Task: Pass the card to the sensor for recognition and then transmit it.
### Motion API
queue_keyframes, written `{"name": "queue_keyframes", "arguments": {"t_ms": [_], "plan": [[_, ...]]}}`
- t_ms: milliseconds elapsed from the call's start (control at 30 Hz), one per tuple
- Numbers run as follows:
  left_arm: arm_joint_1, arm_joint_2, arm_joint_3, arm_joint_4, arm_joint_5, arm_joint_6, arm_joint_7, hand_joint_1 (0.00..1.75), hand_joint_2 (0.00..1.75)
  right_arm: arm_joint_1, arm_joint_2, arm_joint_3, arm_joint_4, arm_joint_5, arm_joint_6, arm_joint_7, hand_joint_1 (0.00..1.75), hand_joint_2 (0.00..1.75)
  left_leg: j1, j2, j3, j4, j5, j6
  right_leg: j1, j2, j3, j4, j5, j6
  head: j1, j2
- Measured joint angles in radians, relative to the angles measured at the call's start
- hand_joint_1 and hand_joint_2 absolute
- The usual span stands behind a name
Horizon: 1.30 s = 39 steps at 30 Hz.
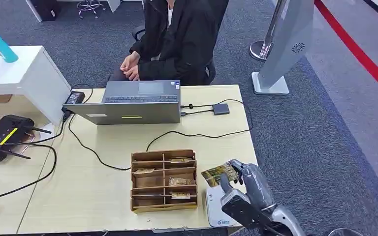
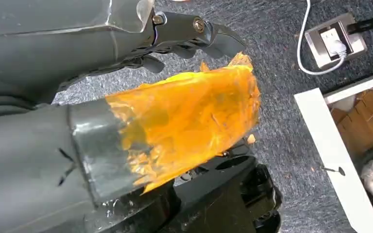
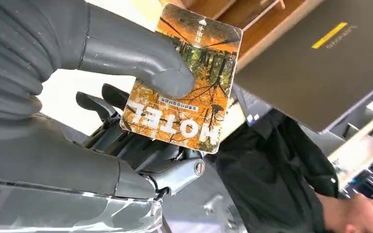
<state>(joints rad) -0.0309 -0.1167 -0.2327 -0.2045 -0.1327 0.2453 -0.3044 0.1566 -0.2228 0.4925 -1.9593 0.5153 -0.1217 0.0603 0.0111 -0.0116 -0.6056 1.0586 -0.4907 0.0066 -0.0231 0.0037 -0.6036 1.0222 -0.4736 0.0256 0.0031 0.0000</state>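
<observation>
So the right hand [image 1: 241, 179] had the card [image 1: 219, 173] pinched between thumb and fingers, held up above the white sensor [image 1: 217, 209] at the counter's [image 1: 103, 196] front edge, just right of the cardboard organizer [image 1: 163, 181]. The card was orange with "HOTEL" printed on it. The left hand [image 2: 184, 36] hung over the carpet with fingers open, holding nothing. A person [image 1: 177, 39] sat behind the laptop [image 1: 133, 103].

Open grey laptop [image 1: 135, 102] at my table's far edge, person [image 1: 177, 39] seated behind it. Cardboard card organizer [image 1: 164, 180] near front edge. Black router [image 1: 2, 135] at left. Power adapter [image 1: 74, 97] beside laptop.
</observation>
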Motion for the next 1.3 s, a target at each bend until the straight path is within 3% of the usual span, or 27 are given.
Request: {"name": "queue_keyframes", "arguments": {"t_ms": [1300], "plan": [[0.011,0.003,0.011,0.0,0.015,0.018,-0.019,0.0,0.0,0.056,-0.035,0.032,0.116,-0.127,-0.115,0.051,1.75,1.75,0.0,0.0,0.0,0.0,0.0,0.0,0.0,0.0,0.0,0.0,0.0,0.0,0.0,0.0]]}}
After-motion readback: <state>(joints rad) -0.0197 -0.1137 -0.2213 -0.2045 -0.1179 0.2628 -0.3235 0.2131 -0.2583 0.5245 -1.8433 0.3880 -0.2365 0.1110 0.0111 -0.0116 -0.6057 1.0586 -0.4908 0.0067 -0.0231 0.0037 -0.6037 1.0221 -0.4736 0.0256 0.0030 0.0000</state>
